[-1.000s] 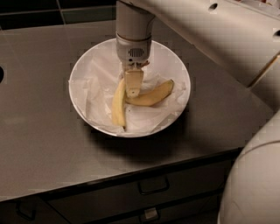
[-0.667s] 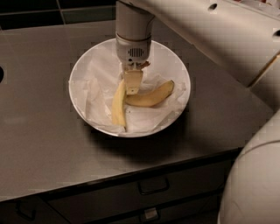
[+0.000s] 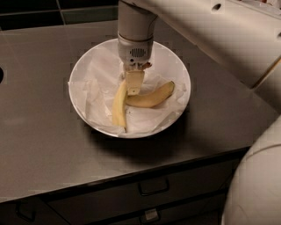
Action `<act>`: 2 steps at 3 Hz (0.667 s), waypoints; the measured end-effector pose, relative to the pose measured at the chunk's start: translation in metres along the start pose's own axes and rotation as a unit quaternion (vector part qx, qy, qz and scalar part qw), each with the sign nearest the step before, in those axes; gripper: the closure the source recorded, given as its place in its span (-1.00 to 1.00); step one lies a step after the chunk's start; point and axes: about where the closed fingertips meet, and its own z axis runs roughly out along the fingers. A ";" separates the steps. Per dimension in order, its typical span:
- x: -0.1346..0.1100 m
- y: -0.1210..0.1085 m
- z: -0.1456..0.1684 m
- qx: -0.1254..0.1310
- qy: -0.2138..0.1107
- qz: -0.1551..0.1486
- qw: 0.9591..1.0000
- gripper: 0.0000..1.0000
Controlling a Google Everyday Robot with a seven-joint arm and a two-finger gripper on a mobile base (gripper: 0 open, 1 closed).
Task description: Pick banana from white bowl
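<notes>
White arm [image 3: 206, 30] carries vented gripper [image 3: 134, 88] over white bowl [image 3: 173, 61].

Off-task items: a shorter, deeper-yellow curved banana [image 3: 154, 96] lay in the white bowl, beside the other banana. The tabletop [image 3: 48, 145] was dark brushed metal. Drawers [image 3: 153, 190] with handles ran below the front edge. Dark tiles [image 3: 44, 6] sat behind the rear edge, and a dark cutout [image 3: 1, 74] at the left edge. The gripper [image 3: 133, 90] hung over that banana's left end.
</notes>
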 end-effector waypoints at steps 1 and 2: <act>0.008 0.001 -0.014 0.028 0.014 0.008 0.999 1.00; 0.025 0.005 -0.039 0.069 0.025 0.021 0.997 1.00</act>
